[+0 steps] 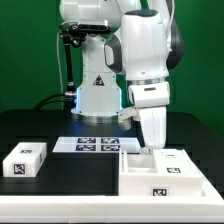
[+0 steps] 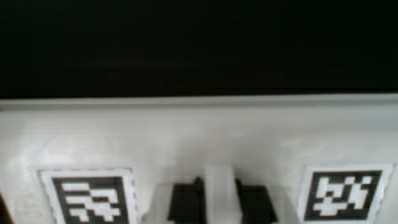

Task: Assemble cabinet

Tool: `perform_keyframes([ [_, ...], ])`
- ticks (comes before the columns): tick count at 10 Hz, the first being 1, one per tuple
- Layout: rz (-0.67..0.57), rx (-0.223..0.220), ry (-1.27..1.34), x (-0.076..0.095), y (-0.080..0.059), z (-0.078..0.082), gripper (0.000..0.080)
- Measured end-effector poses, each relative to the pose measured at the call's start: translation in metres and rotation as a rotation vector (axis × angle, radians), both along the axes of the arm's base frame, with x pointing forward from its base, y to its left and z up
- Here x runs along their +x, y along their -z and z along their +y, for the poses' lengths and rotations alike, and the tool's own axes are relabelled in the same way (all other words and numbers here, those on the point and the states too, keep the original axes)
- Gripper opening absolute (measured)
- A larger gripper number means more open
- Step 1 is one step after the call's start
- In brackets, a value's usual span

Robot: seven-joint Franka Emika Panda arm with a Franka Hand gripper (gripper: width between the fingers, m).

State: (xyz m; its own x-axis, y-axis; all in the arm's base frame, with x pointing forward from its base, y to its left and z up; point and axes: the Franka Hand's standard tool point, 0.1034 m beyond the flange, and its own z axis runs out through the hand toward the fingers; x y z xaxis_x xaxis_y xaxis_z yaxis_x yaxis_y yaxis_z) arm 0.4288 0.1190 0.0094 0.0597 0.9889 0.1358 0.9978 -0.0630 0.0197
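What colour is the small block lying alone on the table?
White small block, bearing a black-and-white square tag; best in exterior view.

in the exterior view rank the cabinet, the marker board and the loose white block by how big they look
1. cabinet, clearly largest.
2 and 3. marker board and white block: too close to rank. The board is wider but a thin strip, farther back and partly hidden.

The white arm [image 1: 142, 45] bends from the frame's upper centre down to right of centre, its gripper [image 1: 151, 146] pointing straight down, fingers nearly closed.
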Motion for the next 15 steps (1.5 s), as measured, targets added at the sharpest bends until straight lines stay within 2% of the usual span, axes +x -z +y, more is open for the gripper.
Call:
perform_keyframes([
  [2, -0.001, -0.001, 0.0, 0.0, -0.001, -0.001, 0.0062],
  [3, 0.019, -0.022, -0.011, -0.002, -0.009, -0.01, 0.0062],
  [4, 0.026, -0.049, -0.009, -0.004, -0.027, -0.022, 0.0064],
  [5, 0.022, -0.065, -0.007, -0.006, -0.039, -0.029, 0.0064],
  [6, 0.021, -0.071, -0.002, -0.009, -0.042, -0.033, 0.0064],
  [12, 0.031, -0.068, 0.011, -0.011, -0.038, -0.041, 0.0064],
  [14, 0.034, -0.066, -0.023, -0.013, -0.042, -0.035, 0.0064],
  [15, 0.035, -0.046, -0.016, -0.012, -0.041, -0.044, 0.0064],
])
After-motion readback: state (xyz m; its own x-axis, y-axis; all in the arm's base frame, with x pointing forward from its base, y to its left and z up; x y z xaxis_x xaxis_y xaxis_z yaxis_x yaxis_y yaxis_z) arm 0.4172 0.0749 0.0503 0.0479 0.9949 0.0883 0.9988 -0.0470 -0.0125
